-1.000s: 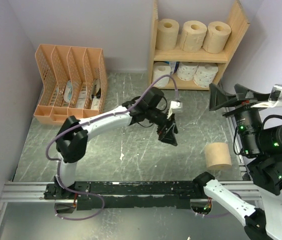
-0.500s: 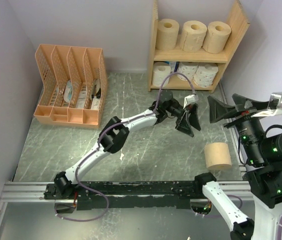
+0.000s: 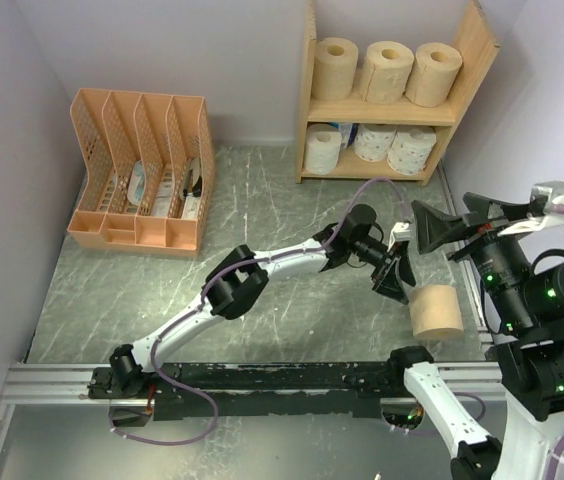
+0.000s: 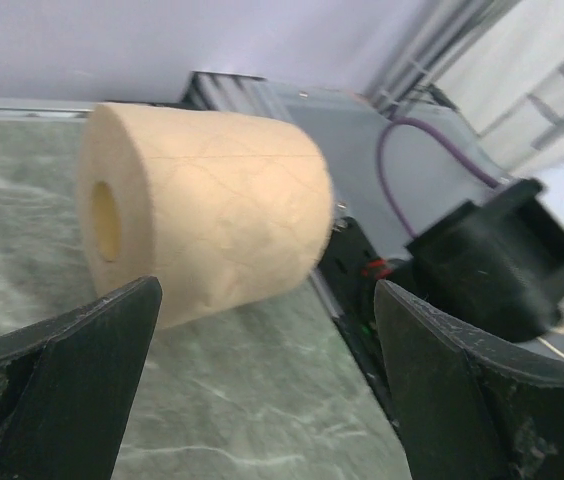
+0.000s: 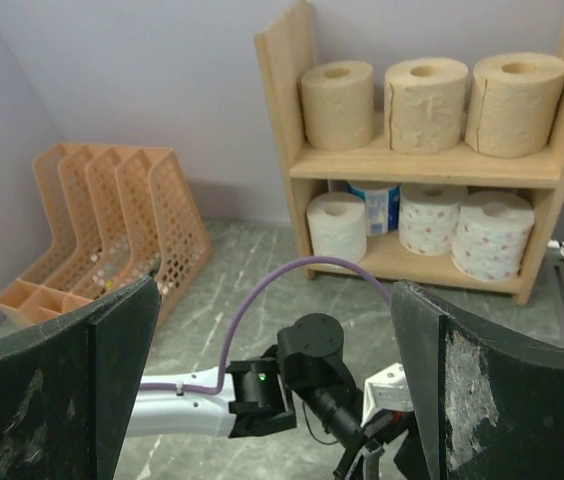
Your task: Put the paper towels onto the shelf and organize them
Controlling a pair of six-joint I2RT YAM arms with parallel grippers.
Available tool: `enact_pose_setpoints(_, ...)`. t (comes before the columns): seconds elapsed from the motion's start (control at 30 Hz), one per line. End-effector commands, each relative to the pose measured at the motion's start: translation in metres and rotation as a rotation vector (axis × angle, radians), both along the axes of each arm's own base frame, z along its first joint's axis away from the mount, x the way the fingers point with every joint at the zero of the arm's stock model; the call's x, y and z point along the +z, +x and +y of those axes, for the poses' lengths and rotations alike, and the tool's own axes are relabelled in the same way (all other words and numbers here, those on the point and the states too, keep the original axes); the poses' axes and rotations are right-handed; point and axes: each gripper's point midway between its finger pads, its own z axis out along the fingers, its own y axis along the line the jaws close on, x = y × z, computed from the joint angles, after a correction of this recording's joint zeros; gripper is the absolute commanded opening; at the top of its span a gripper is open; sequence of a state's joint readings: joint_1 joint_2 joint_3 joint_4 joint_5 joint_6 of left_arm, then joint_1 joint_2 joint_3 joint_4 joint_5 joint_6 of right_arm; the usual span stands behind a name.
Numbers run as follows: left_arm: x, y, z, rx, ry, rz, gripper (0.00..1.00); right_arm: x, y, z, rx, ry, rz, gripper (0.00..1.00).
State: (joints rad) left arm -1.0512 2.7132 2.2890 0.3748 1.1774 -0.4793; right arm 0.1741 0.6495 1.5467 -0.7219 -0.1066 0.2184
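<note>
One tan paper towel roll (image 3: 436,311) lies on its side at the table's right, its hollow core showing in the left wrist view (image 4: 202,225). My left gripper (image 3: 399,275) is open just left of it, and the roll sits beyond the fingertips (image 4: 267,300), not between them. The right gripper (image 3: 452,222) hangs open and empty above the right side, facing the shelf (image 5: 272,290). The wooden shelf (image 3: 382,110) holds three tan rolls (image 3: 389,70) on its upper tier. White rolls (image 3: 411,150) fill the lower tier (image 5: 412,163), with a blue-marked one (image 5: 374,205) behind them.
An orange-pink file organizer (image 3: 142,170) stands at the back left against the wall. A black rail (image 3: 262,380) runs along the near edge. The right arm's bulky forearm (image 3: 552,330) rises just right of the loose roll. Walls close in on both sides.
My left arm has stretched out rightward from the table's middle, bringing its open gripper up beside the tan roll. The right gripper has barely shifted.
</note>
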Motion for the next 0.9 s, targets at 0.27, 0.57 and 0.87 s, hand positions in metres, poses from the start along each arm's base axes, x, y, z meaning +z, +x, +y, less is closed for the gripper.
enact_pose_setpoints(0.27, 0.014, 0.028, -0.037, 0.261, -0.181, -0.22, 1.0, -0.02, -0.019, 0.004, 0.041, -0.112, 0.022, 1.0)
enact_pose_setpoints(0.57, 0.016, -0.012, -0.032, 0.108, -0.265, -0.157, 1.0, -0.038, -0.014, 0.009, 0.072, -0.149, 0.048, 1.0)
enact_pose_setpoints(0.87, -0.013, -0.043, -0.045, 0.085, -0.264, -0.23, 1.0, -0.044, -0.02, 0.008, 0.069, -0.166, 0.059, 1.0)
